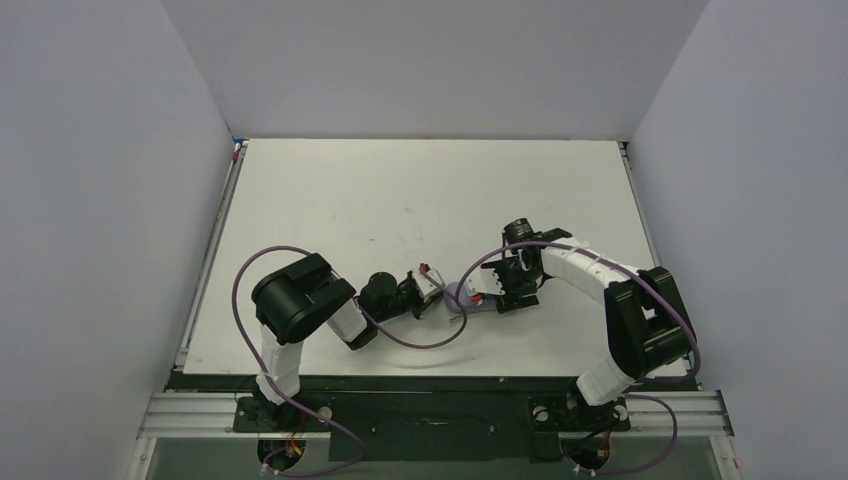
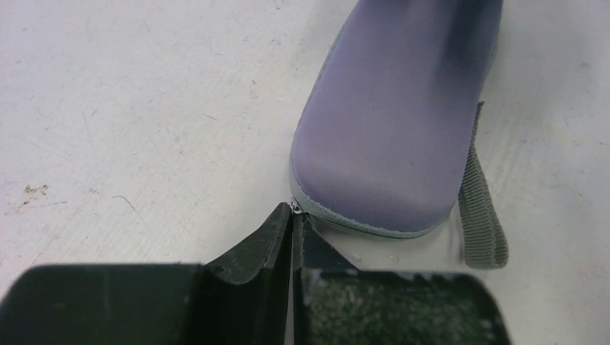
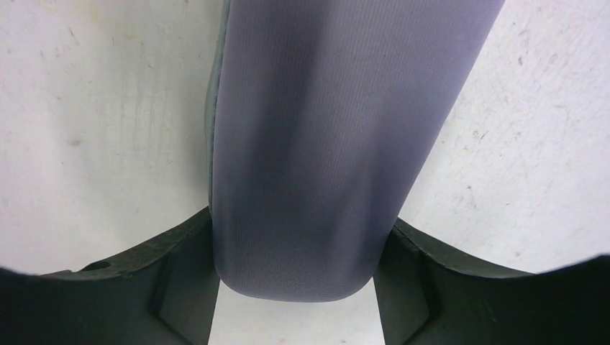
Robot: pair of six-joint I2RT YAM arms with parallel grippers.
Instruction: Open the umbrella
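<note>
The lavender oval hard case (image 3: 316, 129) is being clamped by the right gripper (image 3: 298, 280); the left gripper (image 2: 293, 215), pinched together on its thin seam, could be pulled off

Lavender case (image 2: 388, 122) with fine woven texture, grey-green seam band (image 2: 360, 224) at its edge, olive-grey ribbed strap (image 2: 480, 208), white desk (image 2: 129, 108) with faint grey scuffs and brown specks, black left tool (image 2: 293, 215), black right tool (image 3: 302, 237), purple cable (image 1: 275, 248), pale grey walls (image 1: 100, 200)
</note>
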